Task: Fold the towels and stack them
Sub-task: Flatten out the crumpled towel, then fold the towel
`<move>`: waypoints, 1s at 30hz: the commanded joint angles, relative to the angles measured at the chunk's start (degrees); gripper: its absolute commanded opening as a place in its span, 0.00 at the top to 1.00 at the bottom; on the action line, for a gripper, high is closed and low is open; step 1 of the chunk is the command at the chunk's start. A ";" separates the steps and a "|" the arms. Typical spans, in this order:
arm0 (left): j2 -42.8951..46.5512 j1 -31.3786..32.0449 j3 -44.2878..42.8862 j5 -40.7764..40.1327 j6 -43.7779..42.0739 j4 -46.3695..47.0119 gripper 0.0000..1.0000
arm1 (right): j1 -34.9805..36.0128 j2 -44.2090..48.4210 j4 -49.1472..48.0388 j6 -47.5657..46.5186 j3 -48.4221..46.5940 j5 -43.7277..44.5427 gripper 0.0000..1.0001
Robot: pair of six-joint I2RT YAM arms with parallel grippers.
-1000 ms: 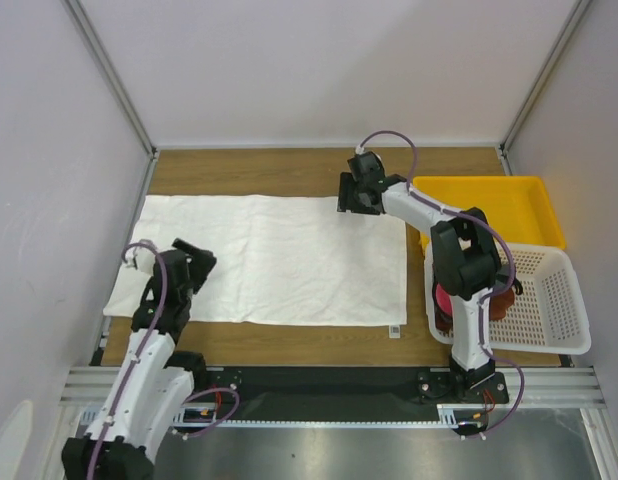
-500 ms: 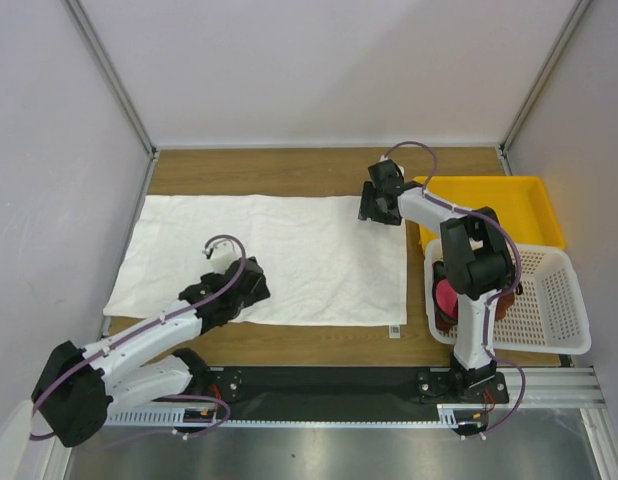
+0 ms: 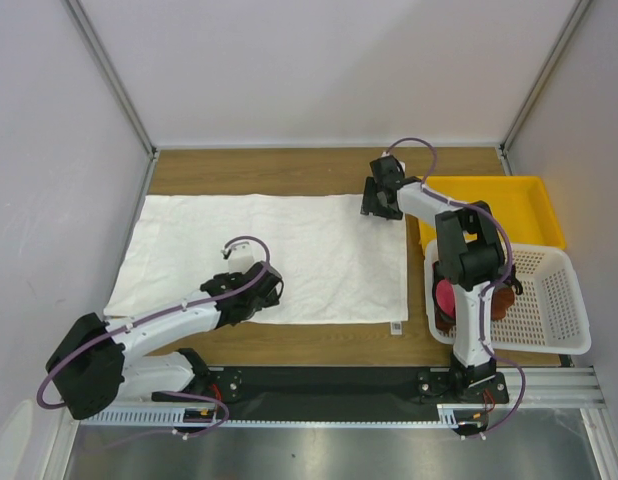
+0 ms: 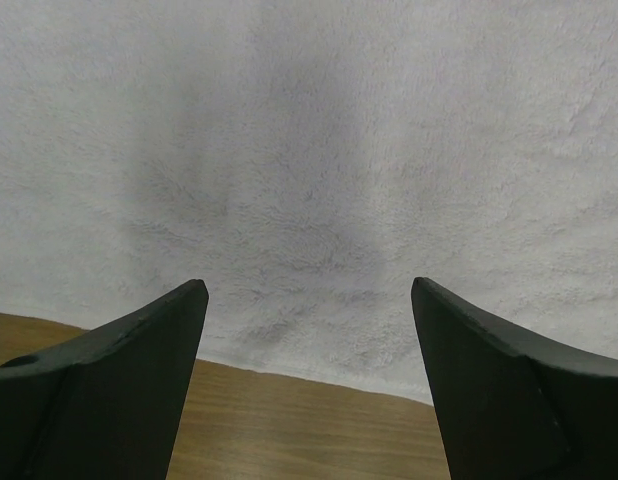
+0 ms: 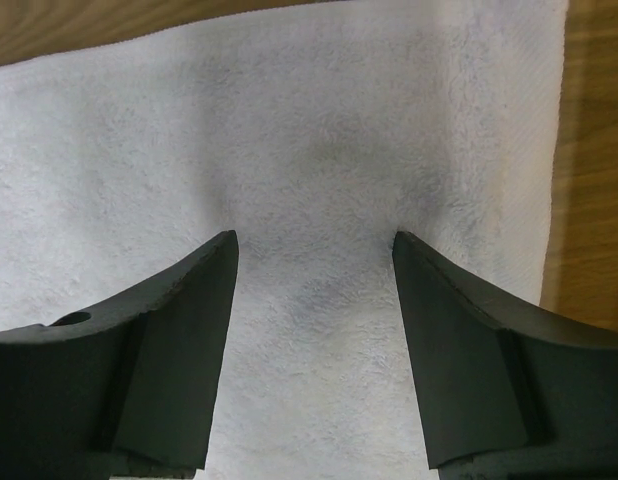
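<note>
A large white towel (image 3: 289, 255) lies spread flat on the wooden table, with a small tag (image 3: 395, 329) at its near right corner. My left gripper (image 3: 261, 290) hovers open and empty over the towel's near edge; the left wrist view shows the gripper (image 4: 309, 300) above the towel (image 4: 319, 150) where it meets bare wood. My right gripper (image 3: 381, 200) is open and empty over the towel's far right corner; the right wrist view shows the gripper (image 5: 314, 245) above the towel (image 5: 319, 130). A magenta-pink towel (image 3: 442, 296) and a reddish-brown towel (image 3: 501, 303) lie in the basket, partly hidden by the right arm.
A white perforated basket (image 3: 554, 290) stands at the near right, with a yellow tray (image 3: 509, 205) behind it. White walls enclose the table on three sides. A metal rail (image 3: 339, 385) with the arm bases runs along the near edge.
My left arm has swung right along the towel's near edge, from its left end to near the middle. My right gripper has moved right to the towel's far right corner.
</note>
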State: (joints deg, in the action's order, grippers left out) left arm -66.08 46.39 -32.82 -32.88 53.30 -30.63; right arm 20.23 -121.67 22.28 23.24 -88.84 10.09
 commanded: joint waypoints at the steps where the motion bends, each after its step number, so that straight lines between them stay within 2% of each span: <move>1: -0.19 0.89 -2.60 -1.39 1.63 -0.92 0.11 | -0.80 -2.34 -0.05 -1.53 -3.53 1.25 0.32; 9: -0.89 1.68 -1.64 -0.16 2.34 -1.36 0.13 | -1.68 -4.02 0.56 -3.03 -8.44 -0.86 0.32; 13: -2.29 2.12 -1.98 0.36 2.16 -1.36 0.17 | -1.25 -1.48 2.15 -3.12 -10.74 -3.58 0.32; 20: -2.65 3.09 -1.37 0.89 4.35 -1.62 0.21 | 5.51 3.37 -0.22 -3.47 -14.07 -4.64 0.31; 25: -3.52 5.10 -0.93 0.37 4.97 -0.39 0.25 | 10.17 -0.76 -2.24 -0.75 -20.13 -7.09 0.31; 30: -6.77 6.34 -1.19 -0.42 6.46 -0.91 0.27 | 13.34 -9.10 -2.42 3.21 -30.14 -9.56 0.31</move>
State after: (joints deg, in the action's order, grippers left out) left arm -71.50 51.81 -33.12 -31.99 57.43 -31.83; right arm 32.75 -125.86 20.95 23.66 -113.21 2.33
